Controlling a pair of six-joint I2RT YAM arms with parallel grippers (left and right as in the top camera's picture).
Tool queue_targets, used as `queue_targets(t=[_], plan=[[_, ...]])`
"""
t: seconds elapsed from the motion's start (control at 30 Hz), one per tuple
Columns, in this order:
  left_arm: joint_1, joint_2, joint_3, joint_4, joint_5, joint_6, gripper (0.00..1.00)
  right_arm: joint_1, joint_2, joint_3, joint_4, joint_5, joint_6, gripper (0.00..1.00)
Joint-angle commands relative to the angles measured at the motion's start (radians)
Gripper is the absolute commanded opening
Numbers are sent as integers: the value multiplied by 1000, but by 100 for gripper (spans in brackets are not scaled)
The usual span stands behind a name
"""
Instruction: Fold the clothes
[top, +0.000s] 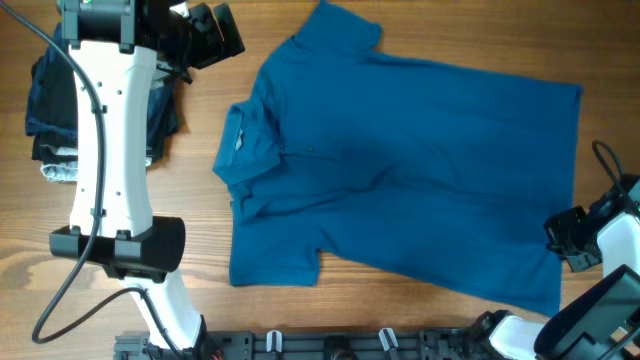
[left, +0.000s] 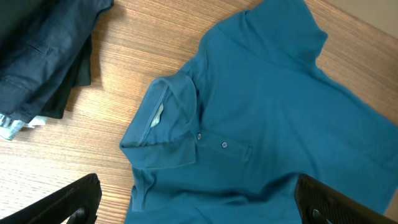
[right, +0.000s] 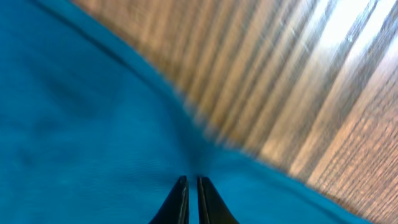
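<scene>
Across the middle and right of the wooden table (top: 150, 330), the blue polo shirt (top: 420, 170) lies spread flat with its front up. Its collar (top: 240, 140) points toward the left edge and its hem runs along near the right edge. One short sleeve (top: 345, 25) reaches toward the far edge and the other (top: 275, 262) toward the near edge. In the left wrist view the collar (left: 165, 121) is open, and small buttons (left: 224, 145) show on the placket just below it.

Near the far left corner sits a pile of dark garments (top: 50, 100), well apart from the shirt's collar and partly covered by the white left arm (top: 110, 150). The left wrist view shows the same pile (left: 43, 56) at the upper left, with a pale scrap of cloth (left: 12, 127) at its lower edge.

The left gripper (top: 205, 35) hangs above the table near the far edge, beside the collar and upper sleeve. Its jaws stand wide apart with nothing between them. From its own camera, the two dark fingers (left: 68, 202) sit at either bottom corner, with the collar area below.

The right gripper (top: 570, 240) is at the shirt's hem, toward the near right corner. In its own view the right gripper (right: 193, 193) has its jaws drawn together to a thin slit. The tips rest on blue fabric just inside the hem line, where the cloth creases. That view is blurred, and I cannot tell whether any cloth is caught between them.
</scene>
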Motion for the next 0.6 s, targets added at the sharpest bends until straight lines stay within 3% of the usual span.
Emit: queue_targets(t=[0.0,0.17,0.37,0.57], plan=[[1,-18,2,0,8,-6,100,14,11,25,-2,39,27,5],[1,-18,2,0,8,-6,100,27,29,-14,45,-5,1,4],[1,-18,2,0,8,-6,100,26,226,-17,183,34,2,4],[1,-18,2,0,8,-6,100,23,429,162,158,65,-3,4]])
